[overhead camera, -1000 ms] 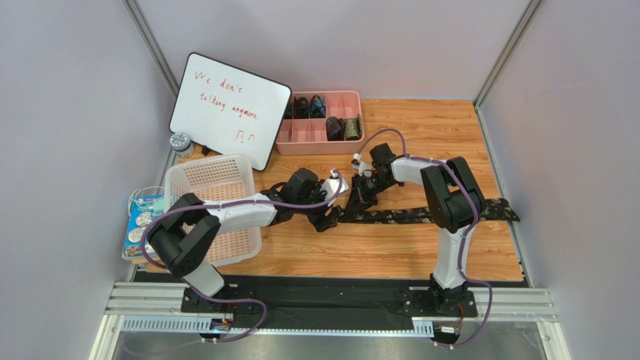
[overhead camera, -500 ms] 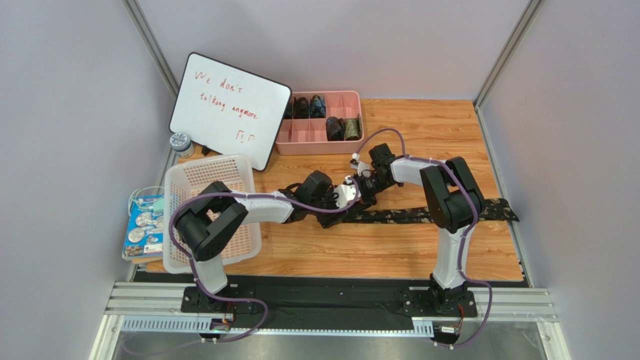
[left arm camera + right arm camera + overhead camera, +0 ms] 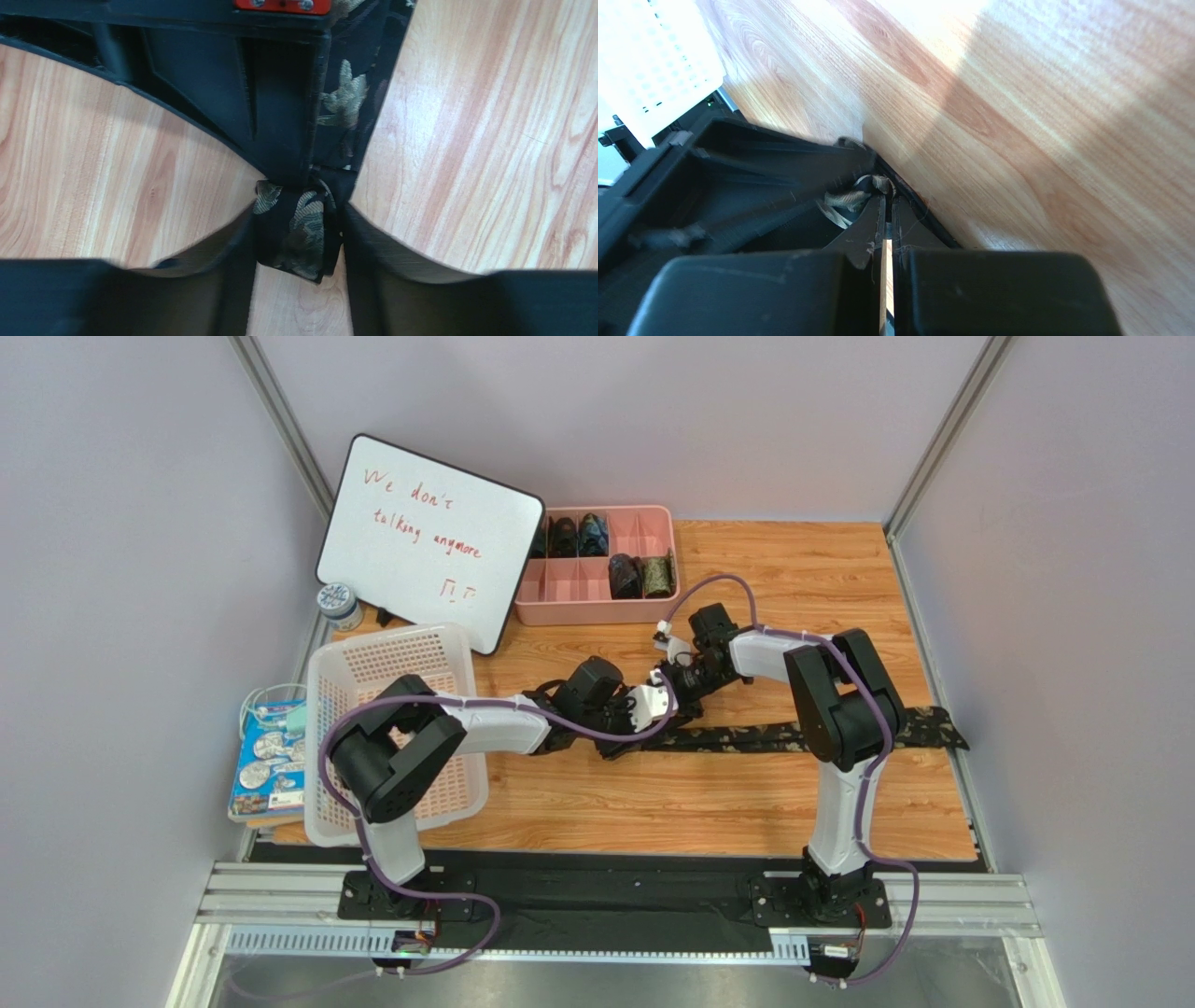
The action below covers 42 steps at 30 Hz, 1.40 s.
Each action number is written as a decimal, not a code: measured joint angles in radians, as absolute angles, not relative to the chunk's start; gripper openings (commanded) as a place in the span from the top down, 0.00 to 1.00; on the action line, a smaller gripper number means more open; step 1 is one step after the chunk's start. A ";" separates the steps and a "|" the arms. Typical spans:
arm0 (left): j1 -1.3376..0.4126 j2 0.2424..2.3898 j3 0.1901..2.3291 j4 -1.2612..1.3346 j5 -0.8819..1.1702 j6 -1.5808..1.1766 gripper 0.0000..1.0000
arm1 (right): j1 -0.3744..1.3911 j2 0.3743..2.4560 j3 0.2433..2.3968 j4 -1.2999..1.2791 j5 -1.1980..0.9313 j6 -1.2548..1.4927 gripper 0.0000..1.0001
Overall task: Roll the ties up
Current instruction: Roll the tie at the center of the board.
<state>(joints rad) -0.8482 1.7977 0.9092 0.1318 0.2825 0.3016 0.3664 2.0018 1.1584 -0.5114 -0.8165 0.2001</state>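
Wooden table (image 3: 786, 602) serves as the work surface. One tie (image 3: 744, 739) lies flat on it, long axis running left to right, from mid-table to the right edge. Its left end is folded up. Left gripper (image 3: 298, 234) pinches that folded end from both sides. Right gripper (image 3: 887, 210): fingers pressed together at the same end; fabric between them cannot be confirmed.

We lose the tie (image 3: 298, 238) behind the right gripper (image 3: 284, 164) at the left wrist view's top edge. From above, the left gripper (image 3: 662, 703) covers its end.
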 measured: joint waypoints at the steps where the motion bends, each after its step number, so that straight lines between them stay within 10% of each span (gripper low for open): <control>1: -0.850 1.798 0.909 0.131 0.286 0.305 0.63 | 0.366 2.002 1.158 -0.509 -0.817 0.200 1.00; 6: -0.850 1.798 0.915 0.117 0.288 0.335 0.81 | 0.366 2.002 1.163 -0.508 -0.819 0.200 0.99; 21: -0.858 1.808 0.981 0.003 0.242 0.393 0.88 | 0.316 2.001 1.260 -0.660 -0.844 0.235 0.60; 42: -0.862 1.831 1.021 -0.036 0.234 0.408 0.89 | 0.359 2.040 1.273 -0.687 -0.855 0.265 0.73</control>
<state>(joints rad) -0.8616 1.8309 1.0206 -0.0357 0.2337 0.4080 0.3592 2.0399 1.2728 -0.6872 -0.8555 0.2649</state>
